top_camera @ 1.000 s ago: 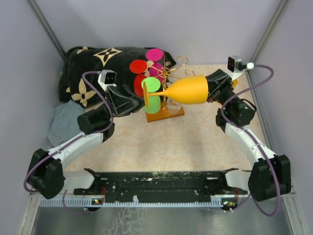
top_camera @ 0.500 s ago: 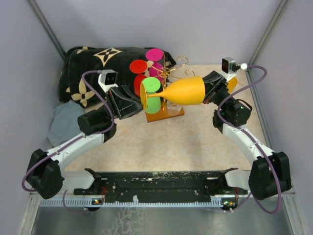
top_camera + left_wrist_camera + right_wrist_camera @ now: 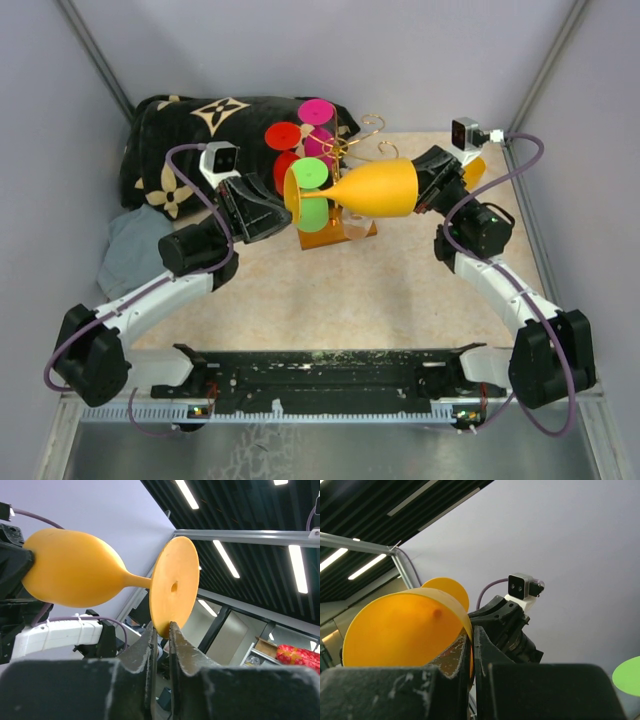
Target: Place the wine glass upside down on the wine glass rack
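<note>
An orange wine glass (image 3: pixel 380 187) lies horizontal in the air, just in front of the wine glass rack, between both arms. My right gripper (image 3: pixel 425 185) is shut on the bowl's rim; in the right wrist view the rim wall (image 3: pixel 400 630) is pinched between the fingers of that gripper (image 3: pixel 471 632). My left gripper (image 3: pixel 283 210) is shut on the lower edge of the round foot (image 3: pixel 175 587), with the fingertips of that gripper (image 3: pixel 161 627) closed on the disc. The rack's gold wire arms (image 3: pixel 362 132) rise from an orange-brown wooden base (image 3: pixel 335 235) behind and below the glass.
Red (image 3: pixel 283 135), pink (image 3: pixel 316 111) and green (image 3: pixel 316 212) glasses hang on the rack's left side. A black patterned cloth (image 3: pixel 190 130) lies at the back left and a grey cloth (image 3: pixel 130 250) at the left. Grey walls close in on both sides.
The right arm has carried the glass a little to the left. Its foot now sits between the left fingertips, where before it was apart from them.
</note>
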You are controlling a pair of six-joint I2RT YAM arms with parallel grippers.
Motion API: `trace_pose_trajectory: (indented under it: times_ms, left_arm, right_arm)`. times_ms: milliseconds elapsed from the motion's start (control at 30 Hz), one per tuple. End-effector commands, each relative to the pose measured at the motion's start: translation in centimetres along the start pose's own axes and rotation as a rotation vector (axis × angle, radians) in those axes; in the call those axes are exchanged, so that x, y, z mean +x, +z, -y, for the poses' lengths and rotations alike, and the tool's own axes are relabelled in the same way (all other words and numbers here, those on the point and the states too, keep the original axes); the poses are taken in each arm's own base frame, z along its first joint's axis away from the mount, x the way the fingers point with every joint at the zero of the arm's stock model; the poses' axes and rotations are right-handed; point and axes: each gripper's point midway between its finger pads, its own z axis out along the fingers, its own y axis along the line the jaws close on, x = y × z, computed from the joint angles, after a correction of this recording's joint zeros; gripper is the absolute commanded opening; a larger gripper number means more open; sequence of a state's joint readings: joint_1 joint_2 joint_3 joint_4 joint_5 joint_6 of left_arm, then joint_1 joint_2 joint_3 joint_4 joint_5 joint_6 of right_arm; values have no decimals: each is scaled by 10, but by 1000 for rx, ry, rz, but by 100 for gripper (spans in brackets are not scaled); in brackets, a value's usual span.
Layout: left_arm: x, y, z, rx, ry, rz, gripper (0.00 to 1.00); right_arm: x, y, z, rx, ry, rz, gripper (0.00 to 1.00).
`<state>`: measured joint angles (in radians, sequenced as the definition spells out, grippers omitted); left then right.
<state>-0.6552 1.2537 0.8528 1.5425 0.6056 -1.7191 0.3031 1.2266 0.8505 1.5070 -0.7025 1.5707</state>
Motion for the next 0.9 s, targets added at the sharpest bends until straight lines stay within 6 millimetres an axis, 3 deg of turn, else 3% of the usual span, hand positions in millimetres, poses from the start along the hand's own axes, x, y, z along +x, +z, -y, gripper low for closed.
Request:
trace_pose_trajectory:
  times_ms: [0, 33, 300, 433, 500, 733, 867]
  left_arm:
    - [1, 5, 48, 161, 124, 7, 7]
    - [1, 5, 48, 161, 126, 8, 0]
    - [-1, 8, 55, 151, 141, 20, 0]
    - [-2, 10, 62, 140, 169, 31, 0]
    - [-3, 12, 65, 129, 184, 36, 0]
    - [0, 17, 76, 114, 224, 8, 0]
    - [-1, 21, 69, 42, 275, -9, 0]
  right_arm:
    - [7, -4, -40, -169, -160, -18, 0]
    - [7, -4, -39, -168, -159, -20, 0]
    - [9, -5, -37, -162, -156, -23, 0]
    - [7, -6, -36, -158, -167, -20, 25]
    - [5, -6, -35, -152, -175, -16, 31]
    - [-6, -12, -22, -79, -198, 4, 37]
    - [-16, -20, -15, 8, -246, 21, 37]
